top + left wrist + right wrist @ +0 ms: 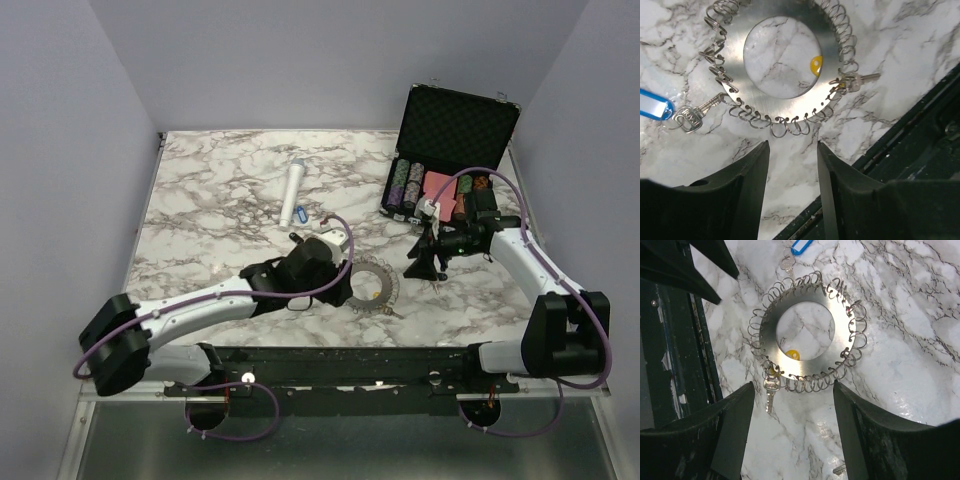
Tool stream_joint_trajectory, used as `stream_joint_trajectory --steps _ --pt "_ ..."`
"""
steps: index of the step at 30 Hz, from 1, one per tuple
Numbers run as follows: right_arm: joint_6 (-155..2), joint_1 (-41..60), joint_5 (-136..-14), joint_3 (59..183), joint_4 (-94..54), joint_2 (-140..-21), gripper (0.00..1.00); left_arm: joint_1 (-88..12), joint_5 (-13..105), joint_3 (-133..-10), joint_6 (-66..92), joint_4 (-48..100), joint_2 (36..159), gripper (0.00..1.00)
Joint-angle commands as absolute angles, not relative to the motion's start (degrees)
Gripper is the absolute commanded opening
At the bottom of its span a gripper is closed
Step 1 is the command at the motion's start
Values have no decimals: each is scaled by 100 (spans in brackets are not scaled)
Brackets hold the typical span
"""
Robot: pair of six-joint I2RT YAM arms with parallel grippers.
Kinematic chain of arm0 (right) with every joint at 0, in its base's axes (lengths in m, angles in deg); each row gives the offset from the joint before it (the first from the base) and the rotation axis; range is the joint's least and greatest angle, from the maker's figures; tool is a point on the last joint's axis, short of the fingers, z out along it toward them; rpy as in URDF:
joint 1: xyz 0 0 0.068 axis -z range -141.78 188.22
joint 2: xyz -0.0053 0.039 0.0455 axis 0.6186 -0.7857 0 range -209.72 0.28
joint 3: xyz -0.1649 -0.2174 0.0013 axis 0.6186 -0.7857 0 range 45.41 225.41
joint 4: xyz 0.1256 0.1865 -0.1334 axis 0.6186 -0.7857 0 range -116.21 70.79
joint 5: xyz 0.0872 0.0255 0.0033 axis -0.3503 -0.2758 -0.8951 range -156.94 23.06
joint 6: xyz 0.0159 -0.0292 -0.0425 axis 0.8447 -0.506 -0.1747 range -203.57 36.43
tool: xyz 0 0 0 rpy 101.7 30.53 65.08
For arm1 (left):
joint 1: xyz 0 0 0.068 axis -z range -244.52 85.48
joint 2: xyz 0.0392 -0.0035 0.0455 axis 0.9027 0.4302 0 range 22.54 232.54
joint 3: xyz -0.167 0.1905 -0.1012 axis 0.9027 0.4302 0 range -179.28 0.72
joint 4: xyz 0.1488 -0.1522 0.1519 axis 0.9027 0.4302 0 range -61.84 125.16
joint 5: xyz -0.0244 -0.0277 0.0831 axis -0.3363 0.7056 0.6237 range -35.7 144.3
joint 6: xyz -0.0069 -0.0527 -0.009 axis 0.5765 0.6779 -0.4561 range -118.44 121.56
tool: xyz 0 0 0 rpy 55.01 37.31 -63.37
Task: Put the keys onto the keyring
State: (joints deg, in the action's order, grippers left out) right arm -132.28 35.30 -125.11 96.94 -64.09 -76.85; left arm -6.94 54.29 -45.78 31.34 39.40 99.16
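Observation:
The keyring (790,107) is a flat grey disc with wire loops round its rim, lying on the marble near the front edge (377,284). A key (690,117) with a blue tag (652,105) lies at its rim, blade tip touching a loop. A second key (860,79) hangs from a loop on the opposite side; its yellow tag (816,64) shows through the centre hole. My left gripper (792,150) is open just short of the keyring, nothing between its fingers. My right gripper (792,390) is open to the right of the keyring (805,362), empty, beside the yellow-tag key (770,390).
An open black case of poker chips (450,150) stands at the back right. A white cylinder (293,190) with another blue tag (303,213) lies mid-table. A loose key tip (840,469) shows by my right fingers. The black base rail (350,360) runs close to the keyring.

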Motion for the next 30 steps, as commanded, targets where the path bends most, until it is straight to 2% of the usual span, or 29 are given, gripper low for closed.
stream_joint_trajectory --steps 1,6,10,16,19,30 --pt "-13683 3532 -12591 9867 -6527 -7882 72 -686 5851 -4165 3031 3950 8752 66" --pt "-12903 3155 -12337 10008 -6027 -8251 71 -1115 5651 -3831 2916 4151 7249 84" --pt "-11900 2785 -11609 10070 -5297 -8497 70 -1809 5062 -3848 2732 4555 6465 87" --pt "-11670 2583 -11062 10569 -5348 -8997 71 -2136 5377 -4164 1924 5565 5902 88" --pt "-12194 2582 -11184 11035 -5883 -9568 72 -2145 5649 -4191 1485 5751 5726 91" --pt "-16835 2574 -11651 11712 -7588 -10659 74 -2154 6247 -3795 1018 5602 5216 95"
